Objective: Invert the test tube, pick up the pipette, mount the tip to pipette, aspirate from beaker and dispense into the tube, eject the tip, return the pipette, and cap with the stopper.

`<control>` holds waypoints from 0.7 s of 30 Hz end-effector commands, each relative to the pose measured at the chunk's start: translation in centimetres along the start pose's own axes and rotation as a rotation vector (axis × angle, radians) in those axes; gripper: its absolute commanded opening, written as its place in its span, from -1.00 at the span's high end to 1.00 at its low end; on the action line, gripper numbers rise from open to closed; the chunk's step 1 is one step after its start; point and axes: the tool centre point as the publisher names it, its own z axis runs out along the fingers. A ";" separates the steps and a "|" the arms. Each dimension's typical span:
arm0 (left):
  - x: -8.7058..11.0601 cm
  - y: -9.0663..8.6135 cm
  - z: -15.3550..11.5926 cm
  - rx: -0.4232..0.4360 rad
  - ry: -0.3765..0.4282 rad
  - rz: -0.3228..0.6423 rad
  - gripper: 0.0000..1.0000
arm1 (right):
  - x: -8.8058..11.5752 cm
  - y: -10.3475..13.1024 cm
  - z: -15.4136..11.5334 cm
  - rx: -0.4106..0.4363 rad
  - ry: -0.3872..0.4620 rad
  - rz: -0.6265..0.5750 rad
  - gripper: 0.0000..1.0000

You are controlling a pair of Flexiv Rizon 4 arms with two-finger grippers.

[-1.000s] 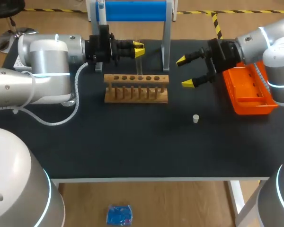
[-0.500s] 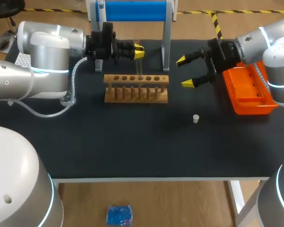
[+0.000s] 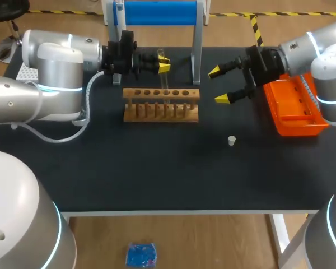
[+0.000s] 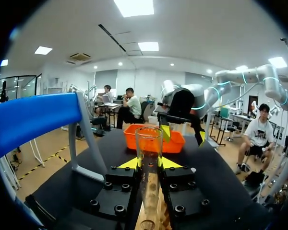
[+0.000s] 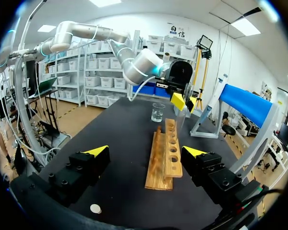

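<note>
Head view: left hand (image 3: 163, 60) is clamping clear glass test tube (image 3: 166, 82) above wooden rack (image 3: 161, 105); right hand (image 3: 218, 86) is gaping empty beside it.

A black table (image 3: 157, 168) is covered with a dark mat. A wooden tube rack (image 3: 161, 105) is set toward its far side, and a small white stopper (image 3: 232, 140) is laid nearer the front. An orange tray (image 3: 295, 109) is placed at the right edge, a blue-barred stand (image 3: 197, 56) at the back, and a glass beaker (image 5: 157, 112) past the rack's far end.
</note>
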 end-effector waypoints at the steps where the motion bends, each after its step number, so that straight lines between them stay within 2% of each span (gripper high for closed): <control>1: -0.3 0.4 0.2 0.002 -0.001 -0.005 1.00 | 0.0 0.0 -0.1 0.000 0.002 -0.001 -1.00; 21: -0.8 1.6 0.6 -0.001 0.005 -0.024 1.00 | 0.0 0.0 -0.1 0.000 0.002 -0.001 -1.00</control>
